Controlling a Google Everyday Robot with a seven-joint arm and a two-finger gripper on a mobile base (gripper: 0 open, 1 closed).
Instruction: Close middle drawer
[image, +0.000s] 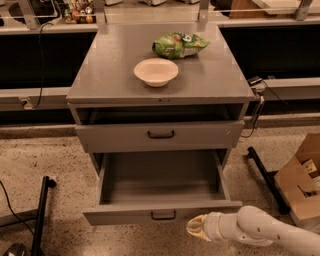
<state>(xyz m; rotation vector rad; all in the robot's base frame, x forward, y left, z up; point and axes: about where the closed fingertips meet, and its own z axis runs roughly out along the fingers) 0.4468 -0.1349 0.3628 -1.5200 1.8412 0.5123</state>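
Observation:
The middle drawer (125, 217) of the grey metal cabinet (110, 75) is pulled far out. Its long box is empty, and its low front has a small dark bar handle (163, 216). My gripper (196, 228) is at the bottom of the view on a white arm (260, 230). Its cream tip is just below the right part of the drawer front, right of the handle. I cannot tell whether it touches the front. The taller drawer (120, 136) above is slightly out. The lowest drawer is hidden.
A white bowl (156, 71) and a green snack bag (179, 45) lie on the cabinet top. A cardboard box (300, 185) and a black bar (264, 179) are on the floor at right. A black pole (40, 215) stands at left.

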